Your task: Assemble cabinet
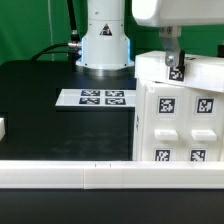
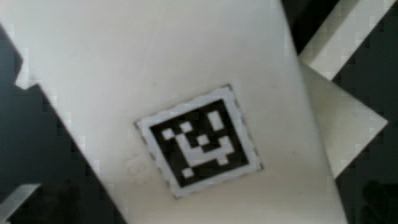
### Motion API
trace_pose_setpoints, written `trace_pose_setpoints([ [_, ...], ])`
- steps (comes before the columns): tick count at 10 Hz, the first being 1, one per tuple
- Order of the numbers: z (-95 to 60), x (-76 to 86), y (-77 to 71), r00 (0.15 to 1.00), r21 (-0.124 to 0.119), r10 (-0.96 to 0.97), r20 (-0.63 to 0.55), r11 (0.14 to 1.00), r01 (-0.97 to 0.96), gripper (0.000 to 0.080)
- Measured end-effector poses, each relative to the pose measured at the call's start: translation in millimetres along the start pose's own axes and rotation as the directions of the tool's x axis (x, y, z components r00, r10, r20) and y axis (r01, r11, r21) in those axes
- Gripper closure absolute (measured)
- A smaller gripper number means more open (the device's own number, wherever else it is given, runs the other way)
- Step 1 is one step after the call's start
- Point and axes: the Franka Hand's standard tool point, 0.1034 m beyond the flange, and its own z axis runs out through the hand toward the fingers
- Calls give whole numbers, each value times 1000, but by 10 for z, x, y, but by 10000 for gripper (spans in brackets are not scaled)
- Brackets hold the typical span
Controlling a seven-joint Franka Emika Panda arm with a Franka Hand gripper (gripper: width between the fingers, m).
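Observation:
The cabinet [image 1: 180, 115] is a big white box with several black-and-white tags. It stands at the exterior view's right, behind the front rail. My gripper [image 1: 175, 62] comes down from above over the long white box on top of the cabinet. Its fingers straddle a small tagged part of the long box there, and the jaws are open. In the wrist view a white face of the long box with one tag [image 2: 201, 140] fills the picture and runs slantwise. The fingertips are only dark blurs at the corners.
The marker board [image 1: 95, 97] lies flat on the black table in front of the robot base [image 1: 105, 45]. A long white rail [image 1: 90, 176] runs along the front. A small white block [image 1: 2, 128] shows at the left edge.

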Motion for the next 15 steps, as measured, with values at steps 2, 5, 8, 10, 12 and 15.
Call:
trace_pose_setpoints([
  [2, 3, -12, 21, 1000, 0, 7, 1, 1000, -7, 99],
  [5, 1, -19, 43, 1000, -1, 10, 0, 1000, -10, 243],
  [8, 2, -22, 51, 999, -1, 46, 0, 999, -46, 243],
  [10, 2, -23, 52, 990, -1, 140, 0, 990, -140, 243],
  [12, 0, -26, 61, 943, -2, 332, 0, 943, -332, 242],
  [15, -5, -39, 108, 804, -4, 595, -5, 804, -595, 242],
])
